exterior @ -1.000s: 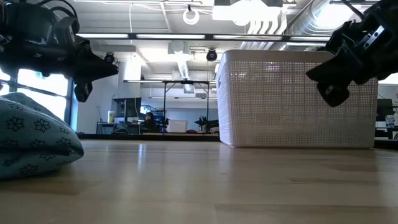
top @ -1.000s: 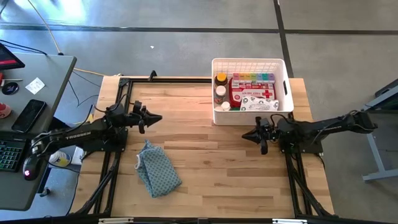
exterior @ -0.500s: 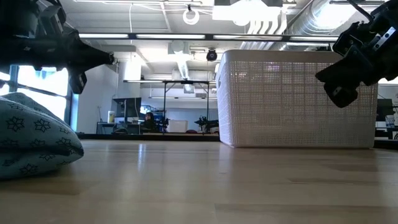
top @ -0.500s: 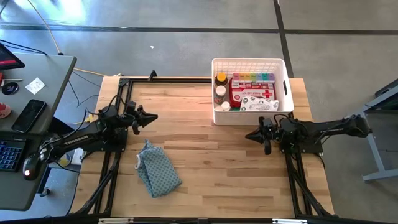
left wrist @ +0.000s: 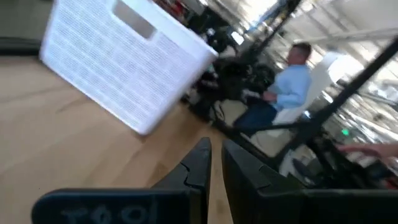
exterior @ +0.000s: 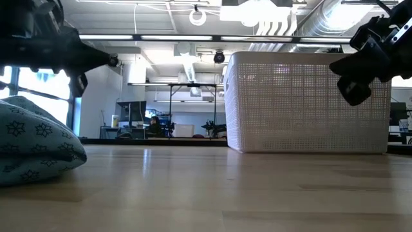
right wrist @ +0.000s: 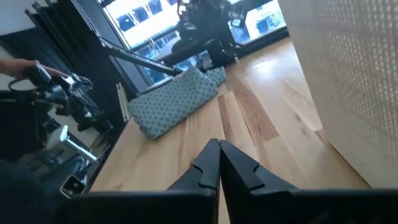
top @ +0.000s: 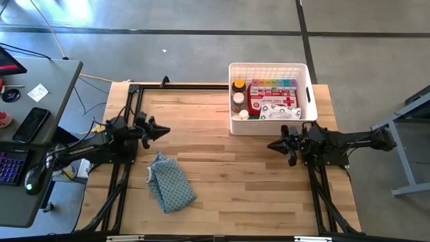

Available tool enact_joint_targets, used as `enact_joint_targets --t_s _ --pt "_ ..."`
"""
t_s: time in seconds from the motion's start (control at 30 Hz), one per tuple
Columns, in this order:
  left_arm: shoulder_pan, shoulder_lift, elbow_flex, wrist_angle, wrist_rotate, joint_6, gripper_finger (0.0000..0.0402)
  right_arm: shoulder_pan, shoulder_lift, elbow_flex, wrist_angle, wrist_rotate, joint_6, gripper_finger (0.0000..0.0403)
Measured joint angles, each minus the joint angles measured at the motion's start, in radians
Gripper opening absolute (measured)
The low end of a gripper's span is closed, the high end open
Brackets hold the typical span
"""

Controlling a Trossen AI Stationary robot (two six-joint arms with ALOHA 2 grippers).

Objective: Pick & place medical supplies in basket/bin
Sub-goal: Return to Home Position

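Note:
The white bin stands at the table's far right. In it lie the medical supplies: a red first-aid case, pill bottles, a rainbow pill organizer and a silver-white packet. My left gripper hovers level over the table's left side, pointing toward the right, fingers almost together with nothing between them. My right gripper hovers just near of the bin, pointing left, shut and empty. In the low view both hang well above the wood, left and right.
A blue-grey patterned cloth lies bunched on the table's near left, also in the right wrist view. A desk with a keyboard and phone stands beyond the left edge. A seated person shows beyond the table in the left wrist view.
Both grippers have drawn back a little and risen slightly, the left toward the table's left edge, the right toward the right edge. Neither has opened or shut. The bin, its contents and the cloth have stayed put.

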Motion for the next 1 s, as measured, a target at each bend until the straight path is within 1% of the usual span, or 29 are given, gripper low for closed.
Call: enact_joint_targets --t_s 0.17,0.3,0.4,0.5,1.0 --pt "-0.123 -0.002 0.0 -0.005 -0.061 0.0 0.0074 0.0 -0.046 0.0 -0.001 0.0 0.0 0.0" --pt "-0.215 -0.002 0.0 -0.002 -0.066 0.0 0.0074 0.0 -0.061 0.0 -0.001 0.0 -0.001 0.0" --pt "-0.253 -0.001 0.0 -0.002 -0.066 0.0 0.0074 0.0 -0.061 0.0 -0.001 0.0 -0.002 0.0" --pt "-0.269 -0.002 0.0 -0.002 -0.066 0.0 0.0074 0.0 -0.061 -0.001 -0.001 0.0 -0.003 0.0" --pt "-0.267 -0.001 0.0 -0.002 -0.064 0.0 0.0074 0.0 -0.059 -0.001 -0.002 0.0 -0.003 0.0"
